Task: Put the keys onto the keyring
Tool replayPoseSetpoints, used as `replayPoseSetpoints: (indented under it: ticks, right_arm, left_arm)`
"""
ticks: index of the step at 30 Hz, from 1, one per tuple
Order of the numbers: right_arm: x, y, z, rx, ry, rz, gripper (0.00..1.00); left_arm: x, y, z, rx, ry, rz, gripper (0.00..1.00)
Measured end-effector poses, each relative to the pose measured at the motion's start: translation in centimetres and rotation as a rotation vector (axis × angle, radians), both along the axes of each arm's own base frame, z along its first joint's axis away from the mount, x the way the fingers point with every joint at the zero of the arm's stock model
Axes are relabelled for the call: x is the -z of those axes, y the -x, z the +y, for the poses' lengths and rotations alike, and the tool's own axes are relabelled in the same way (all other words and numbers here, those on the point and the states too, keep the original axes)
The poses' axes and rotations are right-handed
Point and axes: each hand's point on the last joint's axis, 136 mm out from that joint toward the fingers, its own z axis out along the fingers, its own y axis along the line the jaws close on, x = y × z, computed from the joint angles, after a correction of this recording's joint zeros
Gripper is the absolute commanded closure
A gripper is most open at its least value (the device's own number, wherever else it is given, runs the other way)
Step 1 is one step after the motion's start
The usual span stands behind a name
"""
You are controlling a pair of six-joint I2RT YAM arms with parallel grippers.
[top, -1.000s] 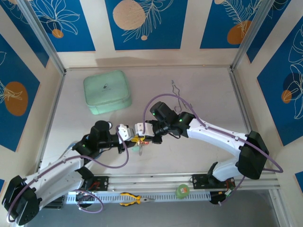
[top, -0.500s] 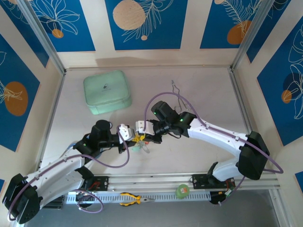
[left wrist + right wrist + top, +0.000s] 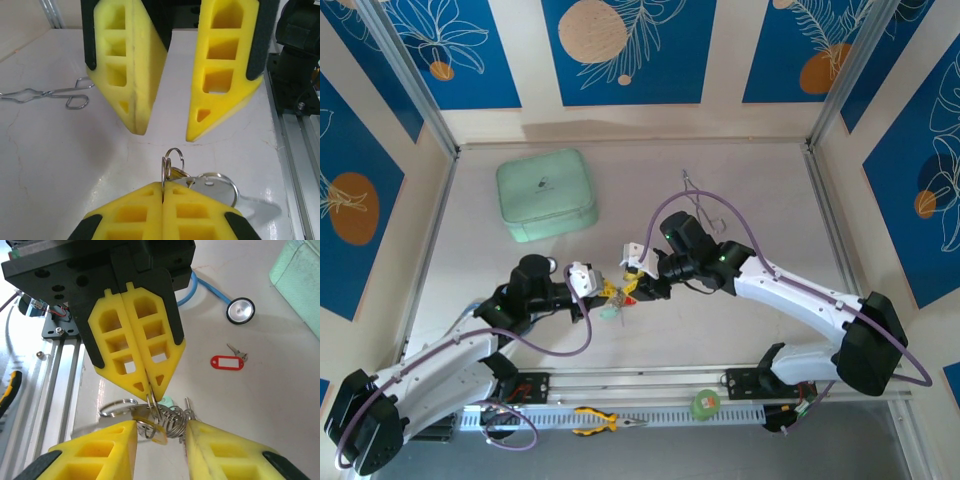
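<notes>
TABLE CENTRE | left gripper [image 3: 163, 192] seen clamped shut on the keys [image 3: 172, 161], keyring [image 3: 218, 186] hung just beside | right gripper [image 3: 160, 426] partly parted, nothing held | red-tagged key [image 3: 227, 362] seen lying apart | judged best: bunch to be held steady while that key is fetched and threaded.

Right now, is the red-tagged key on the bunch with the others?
No: the red-tagged key lies alone on the table, apart from the key bunch the left gripper pinches.
</notes>
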Motion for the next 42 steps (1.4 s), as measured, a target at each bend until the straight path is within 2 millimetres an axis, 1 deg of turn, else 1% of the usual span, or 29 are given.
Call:
replayPoseSetpoints:
  ticks: [2, 7, 15, 18, 21, 26, 28, 31, 34, 36, 38, 42]
  right_arm:
    - [0.1, 0.1, 0.1, 0.006, 0.003, 0.015, 0.72]
    - [0.8, 0.1, 0.2, 0.016, 0.017, 0.051, 0.76]
    - [1.7, 0.1, 0.2, 0.028, 0.040, 0.086, 0.90]
    - [1.8, 0.1, 0.2, 0.029, 0.043, 0.090, 0.95]
    - [1.9, 0.1, 0.0, 0.036, 0.049, 0.099, 0.97]
    - [2.0, 0.0, 0.0, 0.038, 0.053, 0.105, 0.96]
    - [2.3, 0.0, 0.1, 0.040, 0.057, 0.117, 0.95]
    - [2.5, 0.0, 0.3, 0.037, 0.055, 0.125, 0.89]
    - [2.3, -0.1, 0.4, 0.040, 0.044, 0.126, 0.78]
    - [2.3, -0.2, 0.6, 0.040, 0.033, 0.116, 0.74]
    - [2.3, -0.2, 0.8, 0.039, 0.021, 0.107, 0.71]
    - [2.3, -0.2, 1.0, 0.032, 0.003, 0.087, 0.71]
  left_arm:
    - [0.0, -0.1, 0.0, -0.004, 0.000, -0.002, 1.00]
    - [0.0, -0.1, 0.0, -0.008, 0.000, 0.001, 1.00]
    - [0.1, -0.2, 0.1, -0.011, -0.002, 0.001, 1.00]
    - [0.1, -0.2, 0.1, -0.011, -0.003, 0.001, 1.00]
    - [0.2, -0.1, 0.1, -0.011, -0.004, 0.002, 1.00]
    - [0.2, -0.1, 0.1, -0.011, -0.003, 0.002, 1.00]
    - [0.1, -0.1, 0.1, -0.011, -0.002, 0.001, 1.00]
    - [0.1, -0.1, 0.1, -0.011, -0.001, -0.001, 1.00]
    - [0.1, -0.1, 0.1, -0.011, 0.000, -0.001, 1.00]
    - [0.1, -0.1, 0.1, -0.011, -0.001, -0.001, 1.00]
    - [0.1, -0.1, 0.1, -0.011, 0.000, -0.002, 1.00]
    - [0.1, -0.1, 0.1, -0.011, 0.000, -0.001, 1.00]
